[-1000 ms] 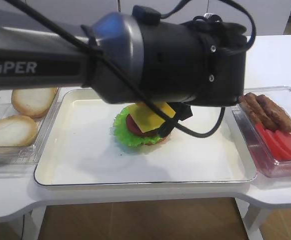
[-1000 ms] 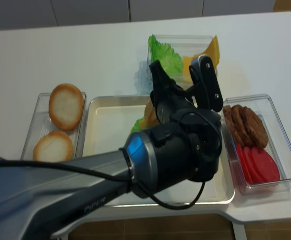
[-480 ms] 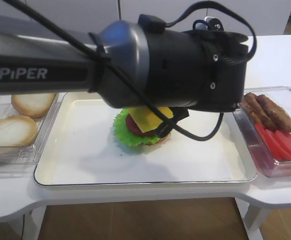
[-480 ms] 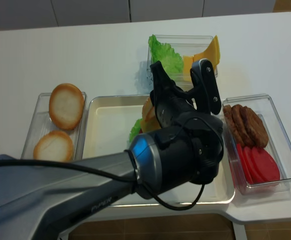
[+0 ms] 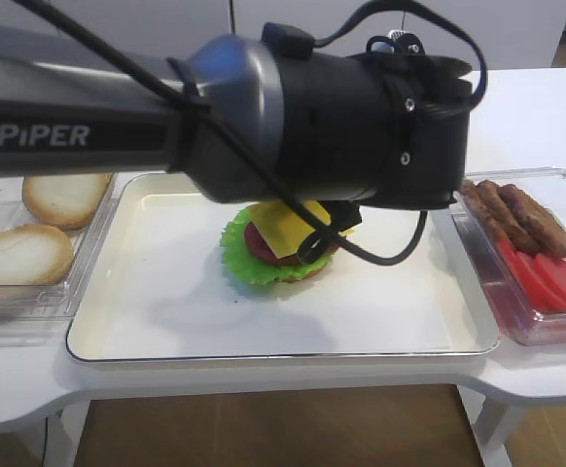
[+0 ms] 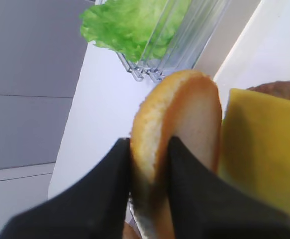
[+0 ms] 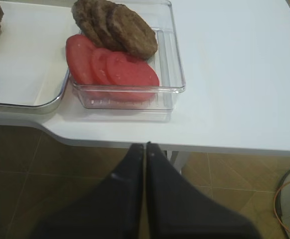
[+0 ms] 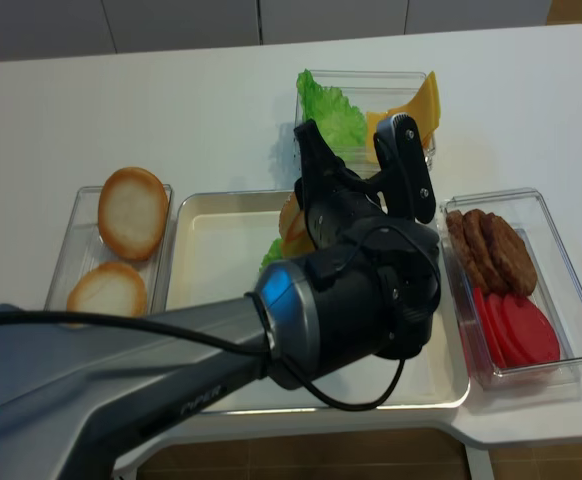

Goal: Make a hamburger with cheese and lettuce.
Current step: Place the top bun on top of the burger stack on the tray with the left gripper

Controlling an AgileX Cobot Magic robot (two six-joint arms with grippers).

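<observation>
Left gripper: my jaws pinch a golden round bun half on edge, held above the hamburger, likely so it can be laid flat as the lid. Right gripper: pressed together, idle off the tabletop's near edge. Shallow white tray: mid-tray stack of frilly green lettuce, red tomato slice, square yellow cheese slice topmost. Far edge: clear tub of ruffled green leaf.

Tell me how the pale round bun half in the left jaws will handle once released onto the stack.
The pale round bun half is held on edge and keeps its shape, so probably rigid. Released edge-down, it may roll or tip. The smooth yellow square cheese slice below sits askew, so it might slide.
</observation>
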